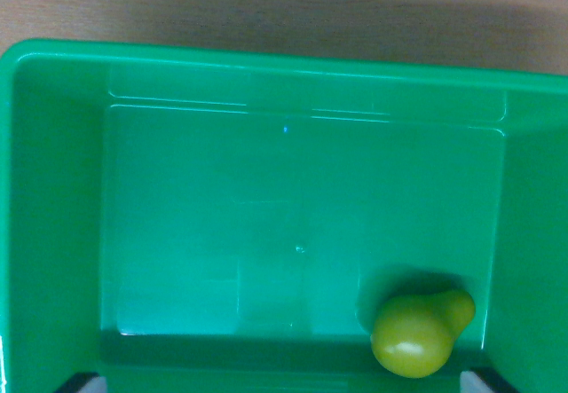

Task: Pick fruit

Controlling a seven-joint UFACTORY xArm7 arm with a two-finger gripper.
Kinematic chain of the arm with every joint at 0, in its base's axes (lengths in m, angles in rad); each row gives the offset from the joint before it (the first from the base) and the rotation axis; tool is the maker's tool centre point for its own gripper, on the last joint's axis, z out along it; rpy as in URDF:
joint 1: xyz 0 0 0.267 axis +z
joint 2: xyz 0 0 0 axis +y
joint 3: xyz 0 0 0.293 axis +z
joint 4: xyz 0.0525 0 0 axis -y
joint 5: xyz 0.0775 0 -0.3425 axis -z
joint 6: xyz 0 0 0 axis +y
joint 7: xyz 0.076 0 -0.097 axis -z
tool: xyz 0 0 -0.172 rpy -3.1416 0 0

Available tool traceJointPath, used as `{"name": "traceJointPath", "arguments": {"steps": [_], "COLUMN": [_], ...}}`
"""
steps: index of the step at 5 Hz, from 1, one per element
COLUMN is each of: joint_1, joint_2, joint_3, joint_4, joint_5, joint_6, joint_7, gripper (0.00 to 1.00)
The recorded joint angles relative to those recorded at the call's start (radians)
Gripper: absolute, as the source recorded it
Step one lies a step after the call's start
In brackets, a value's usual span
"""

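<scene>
Pear (421, 334), yellow-green with its narrow end tipped toward the wrist view's right, lay on the floor of a green plastic bin (53, 189), close to the bin's near wall and toward its corner at the wrist view's lower right. It rested alone there, with a soft shadow just behind it.

In the wrist view the camera looked almost straight down into the bin, so the arm hung above it with the hand pointed at the bin floor. The rest of the bin floor was bare, glossy green, and nothing lay between the camera and the fruit. Beyond the bin's far rim, a strip of wooden desk (266, 7) ran along the top edge, partly shaded.

Of the hand (284, 382), only two dark fingertips (78, 382) showed at the bottom corners of the picture, set well apart, so it was spread wide. It held nothing and touched nothing; the pear sat just above the fingertip on the wrist view's right.
</scene>
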Motion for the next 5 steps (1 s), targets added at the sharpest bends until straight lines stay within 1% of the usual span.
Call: {"name": "traceJointPath", "arguments": {"steps": [1, 2, 3, 4, 5], "joint_1": [0.0, -0.0066, -0.0066, -0.015, -0.015], "joint_2": [0.0, 0.006, 0.006, 0.013, 0.013], "joint_3": [0.0, -0.003, -0.003, -0.006, -0.006], "joint_4": [0.0, -0.021, -0.021, -0.047, -0.047], "joint_5": [0.0, -0.0042, -0.0042, -0.0096, -0.0096], "joint_6": [0.0, -0.022, -0.022, -0.049, -0.049], "joint_7": [0.0, 0.022, 0.022, 0.049, 0.049], "gripper": [0.0, 0.0, 0.0, 0.0, 0.0]}}
